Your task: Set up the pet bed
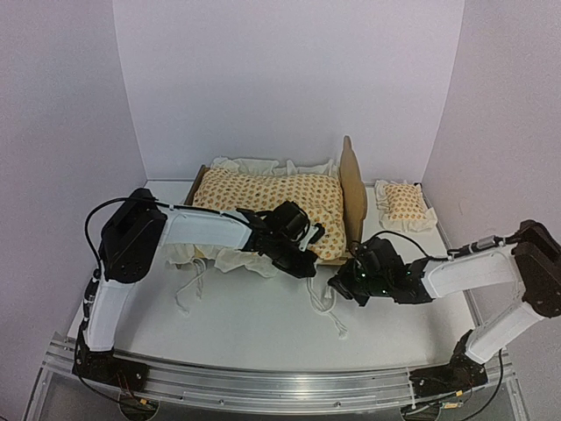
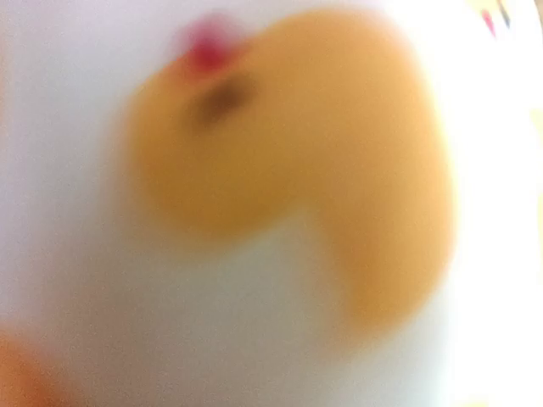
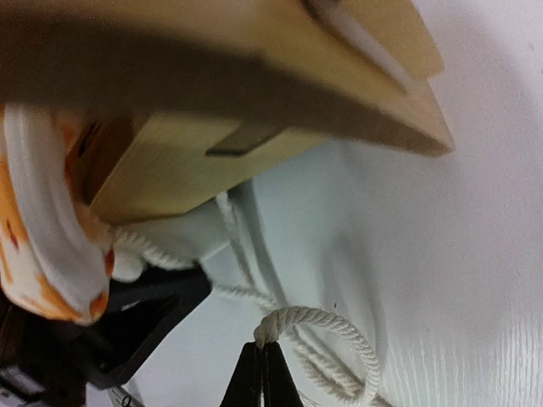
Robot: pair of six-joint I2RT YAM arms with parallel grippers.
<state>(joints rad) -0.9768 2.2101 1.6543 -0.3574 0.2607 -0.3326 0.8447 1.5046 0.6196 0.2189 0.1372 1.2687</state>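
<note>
We saw the table (image 1: 263,338) with the pet bed (image 1: 352,180) at far centre, headboard upright at its right end. The mattress cushion (image 1: 263,197) lay on the frame, its ruffle spilling over the near rail. The small pillow (image 1: 403,203) sat on the table just right of the headboard, off the bed. The left gripper (image 1: 302,250) was at the cushion's near edge. Its wrist view was only a blur of orange on white, so we could not tell how its jaws stood. The right gripper (image 3: 263,356) was low by the near right corner of the frame, jaws pressed together and pinching a loop of white tie cord (image 3: 293,314). Our judgement was roughly halfway: the cushion was on, with the loose cords and the pillow left to sort.
</note>
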